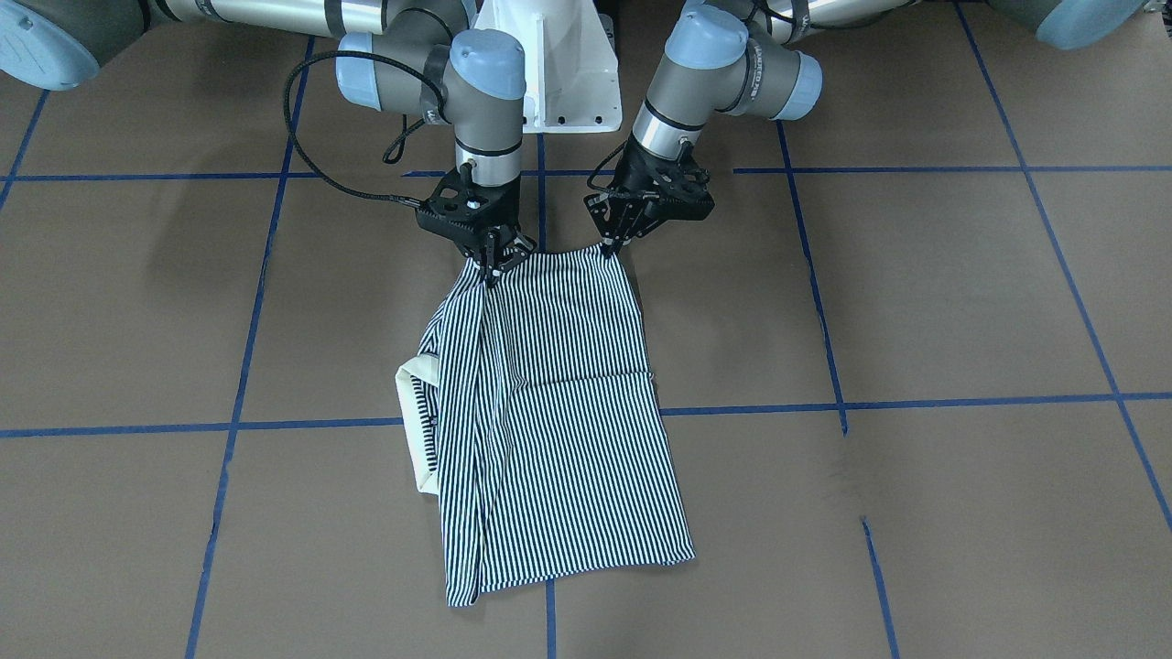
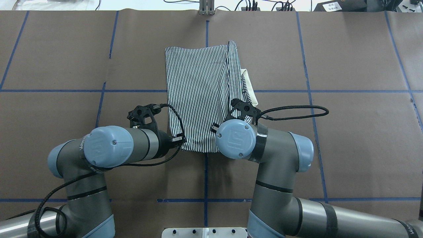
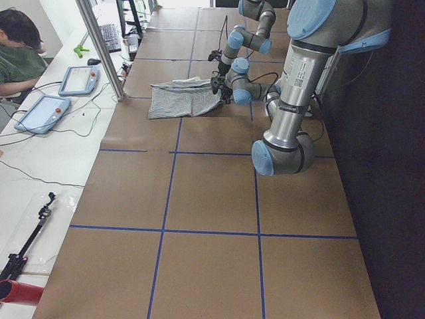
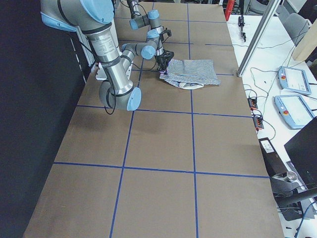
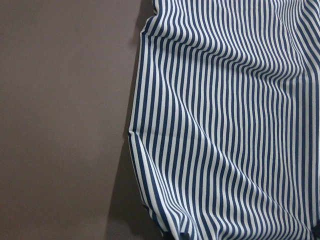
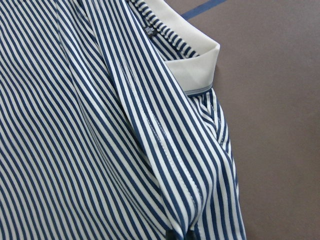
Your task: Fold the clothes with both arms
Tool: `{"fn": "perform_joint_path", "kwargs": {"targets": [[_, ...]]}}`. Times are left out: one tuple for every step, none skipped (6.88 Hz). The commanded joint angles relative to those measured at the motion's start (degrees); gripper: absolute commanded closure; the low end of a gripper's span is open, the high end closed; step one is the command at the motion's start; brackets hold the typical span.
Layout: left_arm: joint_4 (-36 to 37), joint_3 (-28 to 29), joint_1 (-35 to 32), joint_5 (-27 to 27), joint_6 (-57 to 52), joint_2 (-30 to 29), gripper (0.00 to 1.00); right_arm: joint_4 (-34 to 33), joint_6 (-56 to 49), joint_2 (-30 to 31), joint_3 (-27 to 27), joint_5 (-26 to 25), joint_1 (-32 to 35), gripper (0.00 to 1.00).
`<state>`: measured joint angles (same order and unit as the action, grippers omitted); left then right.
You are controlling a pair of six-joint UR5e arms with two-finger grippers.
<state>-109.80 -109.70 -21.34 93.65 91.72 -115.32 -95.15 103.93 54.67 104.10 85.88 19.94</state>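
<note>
Grips: left gripper (image 1: 612,245) and right gripper (image 1: 495,263), I see each clamped onto a near corner. Item: polo shirt (image 1: 558,403), part-folded, on bench (image 1: 916,302), stretching away from both. Risk, I judge: thin pinch slips, or uneven pull skews fold.

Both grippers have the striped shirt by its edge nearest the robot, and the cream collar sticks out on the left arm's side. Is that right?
No: the cream collar sticks out on the right arm's side, as the overhead view shows. The right gripper and left gripper do both hold the striped shirt by its edge nearest the robot.
</note>
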Motion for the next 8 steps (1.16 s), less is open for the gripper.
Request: {"fn": "perform_joint_path", "kwargs": {"targets": [[16.56, -15.04, 0.07, 3.27, 0.13, -0.43, 1.0, -11.24, 0.4, 1.93, 14.41, 1.04, -1.38, 1.0], [20.12, -19.02, 0.07, 4.85, 0.21, -0.52, 1.0, -13.12, 0.49, 1.93, 16.98, 1.04, -2.26, 1.0], [20.93, -19.58, 0.07, 5.13, 0.13, -0.7, 1.0, -13.31, 0.49, 1.93, 17.27, 1.04, -2.53, 1.0], [21.03, -18.72, 0.33, 5.13, -0.05, -0.79, 1.0, -13.31, 0.49, 1.84, 16.49, 0.95, -2.97, 1.0], [20.77, -17.32, 0.42, 5.13, -0.4, -0.87, 1.0, -12.79, 0.23, 1.14, 15.09, 0.78, -2.8, 1.0], [20.77, -13.39, -0.18, 4.7, -3.88, -3.48, 1.0, -12.52, -0.47, 0.7, 13.86, 0.95, -0.36, 1.0], [20.59, -11.61, -2.45, 4.96, -5.92, -4.56, 1.0, -10.08, -1.09, -1.13, 10.45, 1.13, 2.79, 1.0], [20.5, -10.37, -4.65, 5.13, -6.11, -5.09, 1.0, -8.41, -1.96, -4.11, 5.37, 1.56, 5.7, 1.0]]}}
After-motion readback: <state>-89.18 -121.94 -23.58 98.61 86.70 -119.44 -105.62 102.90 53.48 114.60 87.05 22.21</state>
